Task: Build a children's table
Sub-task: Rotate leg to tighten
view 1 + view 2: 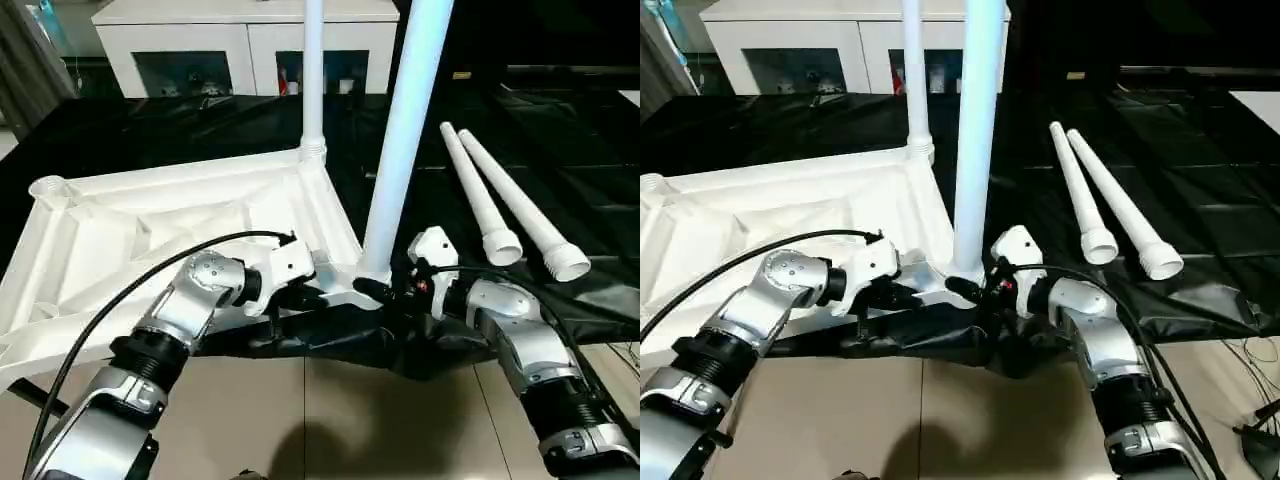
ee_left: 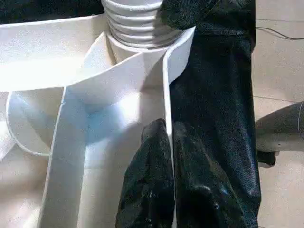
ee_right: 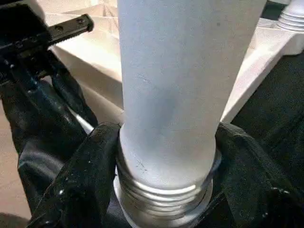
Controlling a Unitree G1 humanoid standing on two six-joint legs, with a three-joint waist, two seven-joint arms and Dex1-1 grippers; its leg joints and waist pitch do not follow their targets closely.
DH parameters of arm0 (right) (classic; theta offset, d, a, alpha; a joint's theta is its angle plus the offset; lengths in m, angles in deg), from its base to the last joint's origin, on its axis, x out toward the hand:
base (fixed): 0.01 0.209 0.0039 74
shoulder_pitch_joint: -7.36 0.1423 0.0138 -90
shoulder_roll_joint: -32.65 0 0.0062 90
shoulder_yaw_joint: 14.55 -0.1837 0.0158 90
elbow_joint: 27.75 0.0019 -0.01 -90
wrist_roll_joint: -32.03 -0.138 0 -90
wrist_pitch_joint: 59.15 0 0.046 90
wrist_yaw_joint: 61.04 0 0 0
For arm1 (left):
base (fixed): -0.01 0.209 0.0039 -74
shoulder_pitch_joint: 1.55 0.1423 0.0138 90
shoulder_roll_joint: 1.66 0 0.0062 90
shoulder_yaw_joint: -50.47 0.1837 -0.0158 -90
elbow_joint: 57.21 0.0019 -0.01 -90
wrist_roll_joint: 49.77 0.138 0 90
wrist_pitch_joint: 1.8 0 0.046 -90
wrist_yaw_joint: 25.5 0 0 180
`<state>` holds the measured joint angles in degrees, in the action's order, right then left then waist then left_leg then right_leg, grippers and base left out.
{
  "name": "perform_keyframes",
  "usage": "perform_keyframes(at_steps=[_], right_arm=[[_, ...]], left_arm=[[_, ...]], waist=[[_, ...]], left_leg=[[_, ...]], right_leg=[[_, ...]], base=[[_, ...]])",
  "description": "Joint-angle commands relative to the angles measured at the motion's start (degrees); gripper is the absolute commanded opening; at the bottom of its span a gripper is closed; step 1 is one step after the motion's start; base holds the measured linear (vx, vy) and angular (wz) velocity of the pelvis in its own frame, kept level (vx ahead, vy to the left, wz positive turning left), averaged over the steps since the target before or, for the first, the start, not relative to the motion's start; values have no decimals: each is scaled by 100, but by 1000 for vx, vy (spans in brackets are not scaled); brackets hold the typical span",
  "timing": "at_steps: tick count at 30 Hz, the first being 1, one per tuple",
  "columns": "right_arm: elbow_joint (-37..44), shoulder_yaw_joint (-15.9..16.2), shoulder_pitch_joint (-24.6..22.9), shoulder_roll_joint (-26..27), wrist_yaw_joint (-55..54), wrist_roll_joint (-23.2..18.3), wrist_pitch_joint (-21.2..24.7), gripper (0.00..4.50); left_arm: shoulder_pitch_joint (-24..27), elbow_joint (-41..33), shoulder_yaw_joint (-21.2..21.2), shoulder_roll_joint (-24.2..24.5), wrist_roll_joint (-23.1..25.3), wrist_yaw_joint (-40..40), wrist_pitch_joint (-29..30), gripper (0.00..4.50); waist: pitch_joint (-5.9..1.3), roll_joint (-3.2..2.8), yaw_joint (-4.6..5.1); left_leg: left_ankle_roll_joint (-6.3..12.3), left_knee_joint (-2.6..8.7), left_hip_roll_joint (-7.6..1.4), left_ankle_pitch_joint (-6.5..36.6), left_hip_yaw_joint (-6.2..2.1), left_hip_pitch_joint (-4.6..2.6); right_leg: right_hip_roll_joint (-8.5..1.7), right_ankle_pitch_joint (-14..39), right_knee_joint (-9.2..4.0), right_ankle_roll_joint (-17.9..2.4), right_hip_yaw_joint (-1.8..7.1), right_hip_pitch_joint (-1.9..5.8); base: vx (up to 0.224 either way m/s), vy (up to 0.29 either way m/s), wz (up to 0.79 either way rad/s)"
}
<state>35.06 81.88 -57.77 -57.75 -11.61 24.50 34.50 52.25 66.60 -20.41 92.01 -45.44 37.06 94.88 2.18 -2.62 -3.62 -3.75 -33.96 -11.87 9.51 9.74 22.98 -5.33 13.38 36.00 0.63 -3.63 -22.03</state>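
Both pincers work the near corner of the upturned table top (image 1: 150, 225): left pincer (image 2: 168, 142) clamped on its edge wall, right pincer (image 3: 166, 180) clasping an upright leg (image 1: 400, 150) at its threaded base. Two loose legs (image 1: 500, 200) lie at two o'clock on the black-draped counter (image 1: 560, 150).

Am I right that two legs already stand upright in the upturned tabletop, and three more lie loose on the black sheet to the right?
Nearly. Two legs do stand upright in the upturned tabletop: the far leg and the near leg. But the left eye view shows two loose legs, not three, on the black sheet to the right: one loose leg and another beside it.
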Motion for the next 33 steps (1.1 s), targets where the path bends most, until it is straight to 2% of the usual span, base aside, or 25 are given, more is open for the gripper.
perform_keyframes(at_steps=[1, 4, 5, 6, 7, 8, 9, 10, 11, 12, 14, 15, 16, 17, 19, 21, 25, 26, 27, 29, 31, 33], right_arm=[[-207, -112, 2, 65, -339, 16, 173, 269], [-628, -313, 85, 536, -1446, 116, 464, 269], [-689, -343, 99, 626, -1619, 121, 508, 269], [-764, -377, 126, 723, -1825, 135, 549, 269], [-810, -397, 143, 780, -1949, 145, 571, 269], [-916, -431, 192, 900, -2172, 155, 624, 268], [-1235, -518, 363, 1217, -2840, 216, 703, 268], [-1287, -524, 393, 1258, -2919, 224, 707, 268], [-1416, -540, 467, 1361, -3116, 245, 717, 267], [-1742, -538, 684, 1587, -3503, 308, 731, 267], [-1847, -536, 758, 1658, -3599, 323, 745, 267], [-2117, -725, 963, 1870, -3920, 223, 740, 267], [-2117, -725, 963, 1870, -3920, 223, 740, 267], [-2403, -952, 1183, 2017, -4160, 58, 754, 267], [-2554, -969, 1308, 2047, -4242, 111, 681, 267], [-2654, -1008, 1392, 2077, -4285, 155, 551, 267], [-2693, -1078, 1423, 2070, -4209, 69, 450, 267], [-2728, -1107, 1443, 2061, -4203, 74, 428, 323], [-2747, -1145, 1461, 2034, -4161, 84, 386, 337], [-2771, -1165, 1478, 2020, -4165, 101, 357, 337], [-2783, -1175, 1495, 1994, -4130, 109, 311, 365], [-2555, -1050, 1432, 1816, -3944, 240, 163, 375]], left_arm=[[-125, -57, -2, -92, -11, -61, 14, 0], [-353, 540, -202, -492, 60, -913, 311, 0], [-398, 653, -232, -570, 74, -1070, 363, 0], [-450, 773, -259, -655, 86, -1227, 417, 0], [-480, 840, -273, -704, 92, -1312, 448, 0], [-572, 1025, -343, -835, 73, -1546, 565, 0], [-808, 1494, -488, -1160, 62, -2183, 781, 0], [-839, 1556, -505, -1205, 59, -2261, 806, 0], [-916, 1708, -547, -1314, 50, -2454, 869, 0], [-1065, 2016, -587, -1557, 54, -2816, 916, 0], [-1111, 2114, -595, -1631, 63, -2922, 915, 0], [-1218, 2339, -646, -1800, 56, -3104, 937, 0], [-1218, 2339, -646, -1800, 56, -3104, 937, 0], [-1304, 2455, -616, -1891, 131, -3236, 926, 0], [-1363, 2515, -613, -1925, 162, -3244, 866, 0], [-1418, 2618, -605, -1933, 183, -3191, 730, 0], [-1396, 2663, -525, -1863, 253, -3042, 533, 0], [-1394, 2685, -522, -1847, 263, -3007, 480, 0], [-1381, 2702, -504, -1810, 286, -2948, 396, 0], [-1377, 2714, -489, -1793, 300, -2921, 352, 0], [-1373, 2723, -468, -1767, 319, -2887, 313, 0], [-1315, 2647, -381, -1647, 383, -2681, 105, 0]], waist=[[-409, -35, -18], [-376, -39, 14], [-356, -51, 21], [-337, -35, 41], [-329, -36, 38], [-310, -31, 41], [-285, -41, 45], [-271, -34, 70], [-266, -49, 76], [-259, -40, 84], [-250, -49, 86], [-249, -55, 101], [-255, -55, 105], [-265, -62, 115], [-265, -53, 126], [-273, -73, 124], [-288, -64, 133], [-285, -63, 137], [-275, -70, 137], [-277, -64, 148], [-290, -56, 152], [-287, -53, 146]], left_leg=[[532, 310, -99, 578, -13, -150], [372, 340, -93, 849, -8, -170], [236, 375, -97, 1064, -13, -189], [100, 407, -95, 1272, -20, -192], [53, 416, -94, 1366, -18, -200], [-15, 434, -100, 1581, -15, -217], [-80, 455, -95, 1792, -16, -235], [-129, 457, -87, 1887, -4, -243], [-246, 471, -70, 2088, -20, -275], [-285, 482, -63, 2198, -42, -277], [-264, 497, -66, 2247, -51, -277], [-249, 506, -65, 2284, -50, -278], [-250, 505, -55, 2284, -56, -280], [-229, 510, -53, 2297, -63, -276], [-187, 518, -58, 2309, -63, -274], [-165, 527, -60, 2257, -65, -264], [-108, 548, -75, 2181, -61, -258], [-102, 551, -75, 2181, -60, -253], [-99, 558, -77, 2254, -57, -258], [-97, 562, -78, 2291, -64, -247], [-74, 558, -78, 2180, -56, -240], [-5, 547, -78, 2027, -36, -232]], right_leg=[[-233, -1314, -280, -1781, 169, 301], [-236, -827, -326, -1745, 178, 279], [-246, -450, -361, -1718, 178, 269], [-244, -80, -389, -1649, 180, 286], [-247, 85, -410, -1609, 187, 282], [-254, 361, -450, -1544, 205, 265], [-257, 679, -481, -1479, 214, 249], [-253, 826, -494, -1466, 226, 229], [-265, 1203, -531, -1388, 227, 211], [-276, 1483, -571, -1266, 234, 209], [-277, 1571, -597, -1213, 231, 209], [-271, 1555, -616, -1170, 238, 205], [-271, 1545, -608, -1176, 237, 200], [-266, 1532, -616, -1160, 232, 208], [-263, 1535, -628, -1142, 229, 199], [-264, 1458, -626, -1130, 227, 203], [-264, 1280, -636, -1159, 217, 208], [-264, 1274, -636, -1166, 217, 210], [-270, 1340, -646, -1170, 217, 202], [-277, 1386, -643, -1169, 219, 206], [-277, 1271, -640, -1197, 222, 209], [-282, 1156, -638, -1234, 227, 209]], base=[[0, 0, 0], [0, 0, 0], [0, 0, 0], [0, 0, 0], [0, 0, 0], [0, 0, 0], [0, 0, 0], [0, 0, 0], [0, 0, 0], [0, 0, 0], [0, 0, 0], [0, 0, 0], [0, 0, 0], [0, 0, 0], [0, 0, 0], [0, 0, 0], [0, 0, 0], [0, 0, 0], [0, 0, 0], [0, 0, 0], [0, 0, 0], [0, 0, 0]])
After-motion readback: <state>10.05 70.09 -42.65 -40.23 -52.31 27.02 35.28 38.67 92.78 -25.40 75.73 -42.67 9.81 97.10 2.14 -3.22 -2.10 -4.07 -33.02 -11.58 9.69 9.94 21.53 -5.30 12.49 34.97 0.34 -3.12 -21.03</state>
